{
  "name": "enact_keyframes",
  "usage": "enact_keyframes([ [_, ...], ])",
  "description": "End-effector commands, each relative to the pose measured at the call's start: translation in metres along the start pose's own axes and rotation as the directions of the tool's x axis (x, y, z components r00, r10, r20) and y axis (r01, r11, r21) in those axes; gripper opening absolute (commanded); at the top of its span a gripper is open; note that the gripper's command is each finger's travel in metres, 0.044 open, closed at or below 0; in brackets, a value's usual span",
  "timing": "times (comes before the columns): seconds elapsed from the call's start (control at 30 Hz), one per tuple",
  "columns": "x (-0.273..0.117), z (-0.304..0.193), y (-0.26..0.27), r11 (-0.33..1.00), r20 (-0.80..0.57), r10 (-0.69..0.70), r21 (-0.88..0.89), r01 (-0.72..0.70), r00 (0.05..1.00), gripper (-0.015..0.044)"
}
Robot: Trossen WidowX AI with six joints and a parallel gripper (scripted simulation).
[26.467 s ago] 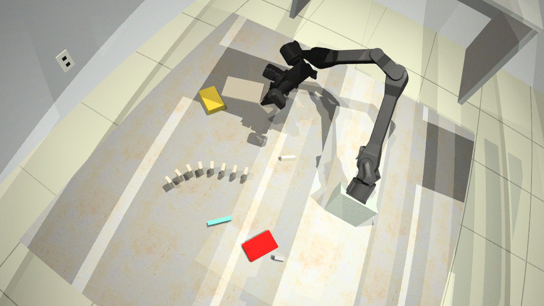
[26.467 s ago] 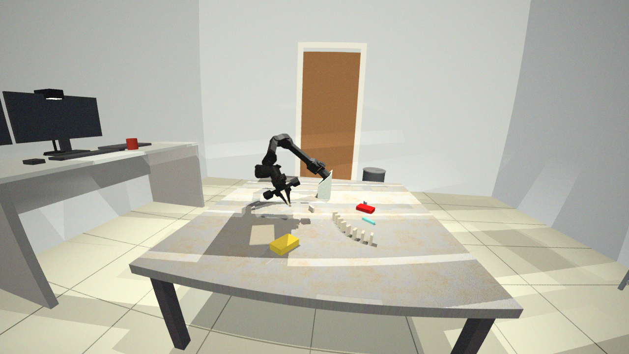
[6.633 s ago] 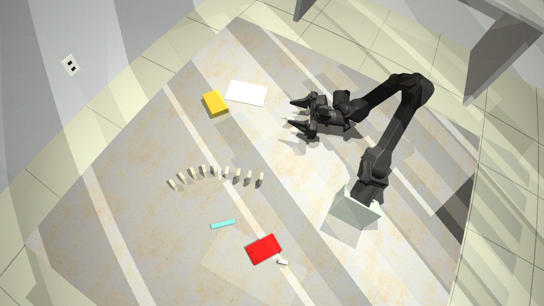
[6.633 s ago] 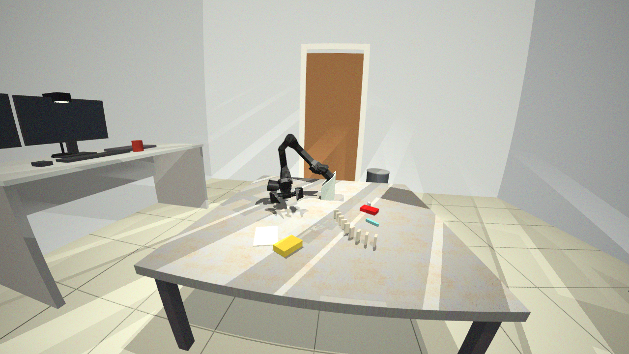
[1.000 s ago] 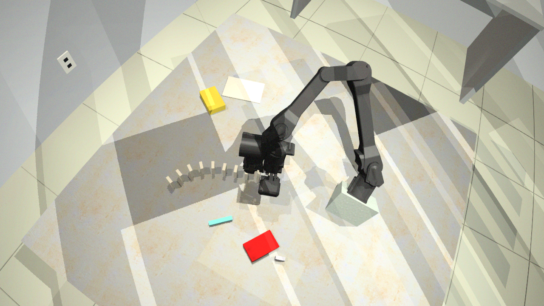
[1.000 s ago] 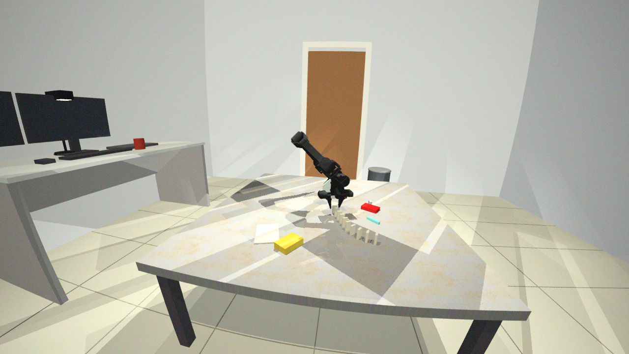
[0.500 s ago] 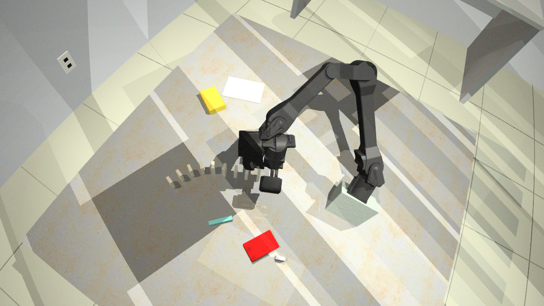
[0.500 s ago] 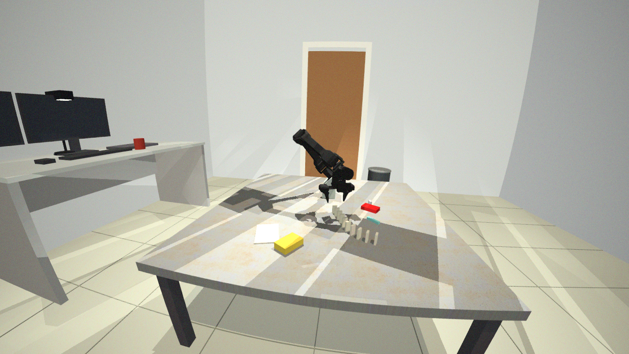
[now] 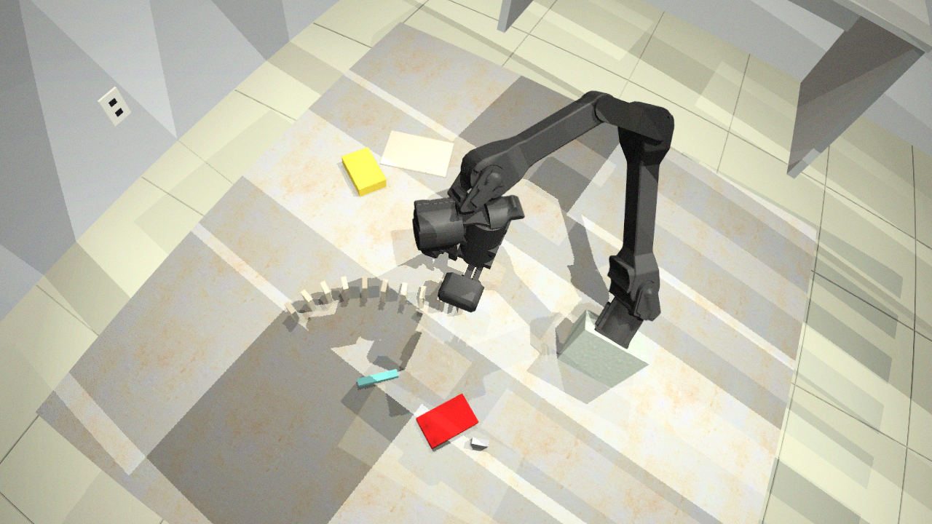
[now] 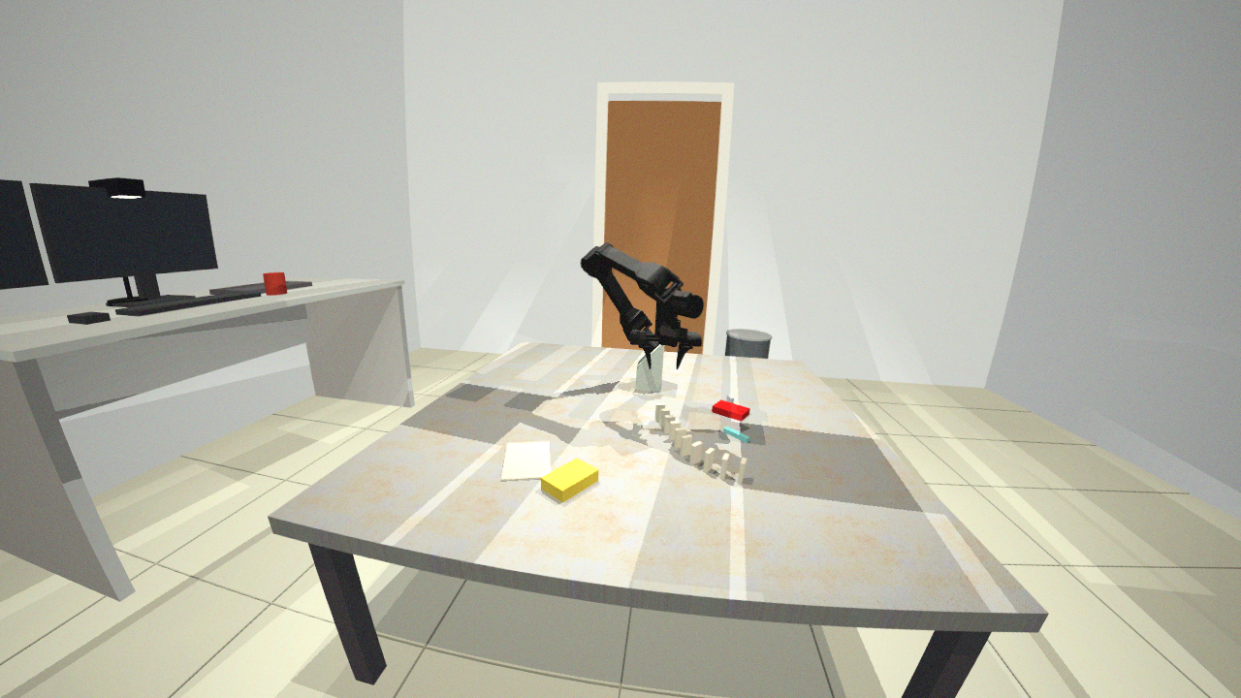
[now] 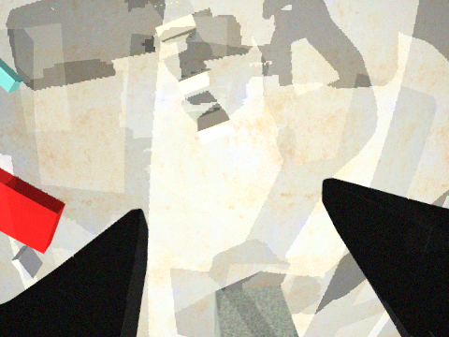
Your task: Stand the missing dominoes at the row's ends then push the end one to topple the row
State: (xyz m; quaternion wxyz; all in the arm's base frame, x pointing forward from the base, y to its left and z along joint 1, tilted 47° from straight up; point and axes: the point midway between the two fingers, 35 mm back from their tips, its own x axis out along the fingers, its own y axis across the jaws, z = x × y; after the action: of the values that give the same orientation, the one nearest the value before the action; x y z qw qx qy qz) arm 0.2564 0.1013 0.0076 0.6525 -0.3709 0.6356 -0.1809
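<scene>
Several cream dominoes (image 9: 365,285) (image 10: 696,451) stand upright in a curved row. The domino at the row's arm-side end (image 11: 215,134) stands upright in the upper middle of the wrist view, with two others beyond it. In the top view that end is partly hidden by my gripper. My gripper (image 10: 663,366) (image 11: 236,205) is open and empty, raised above the table beside this end; nothing is between its fingers. The row's other end domino (image 9: 289,307) (image 10: 743,469) stands upright, far from my gripper. No loose domino is visible.
A cyan bar (image 9: 377,378) (image 10: 736,433) and a red block (image 9: 447,420) (image 10: 730,409) lie on the row's inner side, with a small grey-white piece (image 9: 478,443) by the red block. A yellow block (image 9: 363,170) (image 10: 569,479) and a cream sheet (image 9: 417,153) (image 10: 525,460) lie on the outer side.
</scene>
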Motion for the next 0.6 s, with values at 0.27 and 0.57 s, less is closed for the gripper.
enact_keyframes([
  [0.27, 0.049, -0.032, -0.009, 0.374, -0.007, -0.007, 0.927, 0.009, 1.000, 0.0046],
  [0.57, 0.055, -0.037, -0.010, 0.228, -0.007, -0.008, 0.974, 0.009, 1.000, 0.0000],
])
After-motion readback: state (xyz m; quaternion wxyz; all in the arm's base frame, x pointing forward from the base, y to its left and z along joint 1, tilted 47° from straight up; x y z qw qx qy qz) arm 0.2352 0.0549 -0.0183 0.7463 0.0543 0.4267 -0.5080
